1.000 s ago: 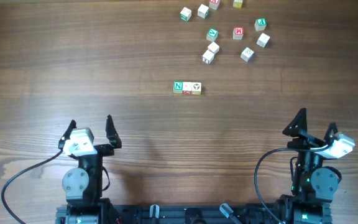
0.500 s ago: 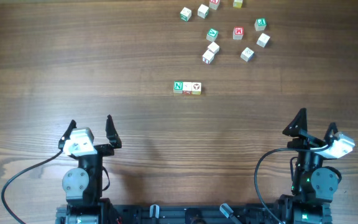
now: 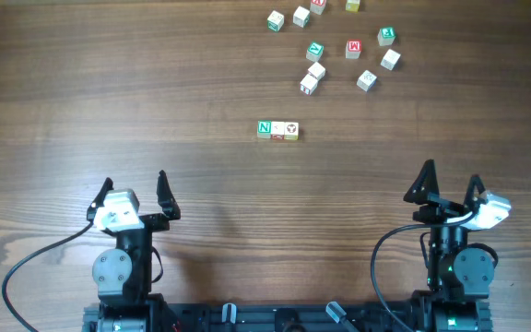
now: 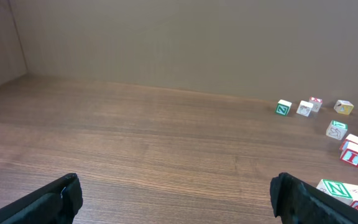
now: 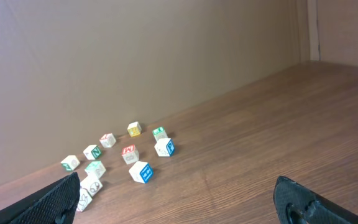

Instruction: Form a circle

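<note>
Only the right gripper (image 3: 450,178) has swung slightly left, wide open and empty like the left gripper (image 3: 135,182), so the circle is barely begun: three touching cubes (image 3: 277,130) sit centrally, loose cubes (image 3: 354,48) scattered beyond.

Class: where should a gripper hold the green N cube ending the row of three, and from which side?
Come from above onto the green N cube, pinching its near and far faces. The middle cube touches one side face, so only that opposite pair is free.
</note>
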Robot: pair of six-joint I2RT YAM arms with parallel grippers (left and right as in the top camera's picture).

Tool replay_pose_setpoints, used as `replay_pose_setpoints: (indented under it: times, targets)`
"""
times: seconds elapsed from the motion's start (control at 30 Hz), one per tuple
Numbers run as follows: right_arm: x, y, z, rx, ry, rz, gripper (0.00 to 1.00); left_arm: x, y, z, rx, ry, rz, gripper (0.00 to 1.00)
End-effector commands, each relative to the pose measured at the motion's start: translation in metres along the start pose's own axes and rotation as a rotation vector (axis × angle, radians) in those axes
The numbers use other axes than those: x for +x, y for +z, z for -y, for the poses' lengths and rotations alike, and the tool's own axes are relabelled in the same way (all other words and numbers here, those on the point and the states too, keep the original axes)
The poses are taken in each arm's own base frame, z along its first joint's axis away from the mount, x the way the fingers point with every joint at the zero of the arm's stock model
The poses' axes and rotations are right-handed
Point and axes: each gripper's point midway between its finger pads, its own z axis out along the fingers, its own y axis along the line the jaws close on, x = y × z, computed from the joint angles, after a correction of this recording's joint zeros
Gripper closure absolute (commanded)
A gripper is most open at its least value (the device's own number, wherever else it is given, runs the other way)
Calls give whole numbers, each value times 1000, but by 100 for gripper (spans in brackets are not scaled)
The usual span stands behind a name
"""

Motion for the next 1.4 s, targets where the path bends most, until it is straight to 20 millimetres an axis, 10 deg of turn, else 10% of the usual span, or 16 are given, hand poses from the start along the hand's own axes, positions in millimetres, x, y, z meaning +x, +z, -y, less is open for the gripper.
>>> replay_pose_setpoints:
  times: [0.0,0.2,1.37]
  targets:
    - [1,-2,-13,-55,-135,2,0,-1,0,-5,-28,18,9,0]
    - [10,-4,-31,-168,-404,-18,0,-1,0,-5,-28,18,9,0]
    - [7,-2,-23,-132,-391,-11,0,-1,0,-5,-28,18,9,0]
